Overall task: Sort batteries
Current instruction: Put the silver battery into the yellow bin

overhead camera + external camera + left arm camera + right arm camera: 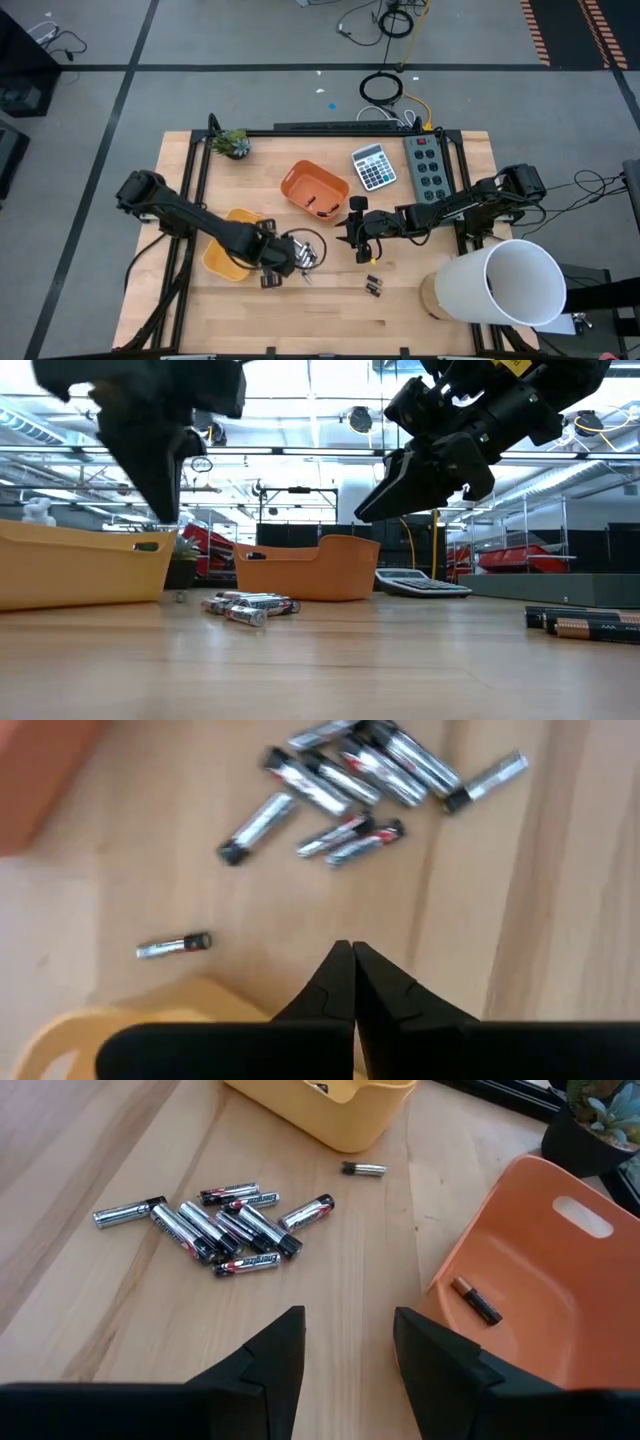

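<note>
Several silvery-grey batteries (308,252) lie in a loose pile on the table, also seen in the left wrist view (360,765), the right wrist view (220,1225) and the low view (250,605). One more silvery battery (175,946) lies alone by the yellow bin (225,255). Thin dark batteries (373,286) rest nearer the front edge. Three dark batteries lie inside the orange bin (315,188). My left gripper (352,970) is shut and empty, hovering between the yellow bin and the pile. My right gripper (345,1340) is open, above the table right of the pile.
A calculator (373,166) and a grey power strip (430,168) lie toward the far right. A small potted plant (235,143) stands at the far left corner. A big white cylinder (510,285) lies at the near right corner. Bare wood spans the near edge.
</note>
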Available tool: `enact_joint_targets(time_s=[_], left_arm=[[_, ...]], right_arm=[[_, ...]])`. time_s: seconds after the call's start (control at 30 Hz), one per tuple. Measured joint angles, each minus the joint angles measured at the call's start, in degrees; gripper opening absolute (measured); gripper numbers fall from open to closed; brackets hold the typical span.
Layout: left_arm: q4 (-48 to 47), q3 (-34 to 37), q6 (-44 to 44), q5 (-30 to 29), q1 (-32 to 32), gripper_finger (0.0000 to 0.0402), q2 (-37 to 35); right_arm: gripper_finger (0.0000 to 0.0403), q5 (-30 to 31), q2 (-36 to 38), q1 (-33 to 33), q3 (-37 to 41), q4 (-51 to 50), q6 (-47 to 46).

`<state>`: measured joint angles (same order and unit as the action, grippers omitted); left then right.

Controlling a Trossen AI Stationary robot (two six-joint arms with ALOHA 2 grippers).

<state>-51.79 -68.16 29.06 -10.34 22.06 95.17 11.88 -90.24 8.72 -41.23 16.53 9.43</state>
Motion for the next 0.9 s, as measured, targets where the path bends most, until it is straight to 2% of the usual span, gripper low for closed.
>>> enact_joint_targets(time_s=[0.1, 0.27, 0.37, 0.47, 0.7, 0.9], left_arm=[[-1.85, 0.0, 2.01, -2.87, -1.04, 0.001, -1.44], [-3.5, 0.0, 0.41, -8.62, -2.49, 0.0067, -1.2], [-5.74, 0.0, 0.4, -9.28, -5.46, 0.0102, -0.12], [-7.64, 0.03, 0.46, -9.28, -9.57, 0.012, 0.13], [-4.89, 0.13, -5.62, -3.8, -17.71, 0.0124, 0.58], [-5.58, 0.13, -10.94, 1.14, -20.45, 0.0125, 3.67]], right_arm=[[0.0146, 0.0, 0.0, -0.01, 0.0, 0.3, 0.0], [0.0146, -0.02, 0.0, -0.01, 0.0, 0.5, -0.02], [0.0146, -0.12, 0.0, 0.01, 0.0, 1.1, 0.02], [0.0146, -0.24, 0.0, 0.01, 0.0, 1.25, 0.0], [0.0146, -0.24, 0.0, 0.01, 0.0, 0.82, 0.15], [0.0146, -0.24, 0.0, 0.01, 0.0, -0.37, 0.28]])
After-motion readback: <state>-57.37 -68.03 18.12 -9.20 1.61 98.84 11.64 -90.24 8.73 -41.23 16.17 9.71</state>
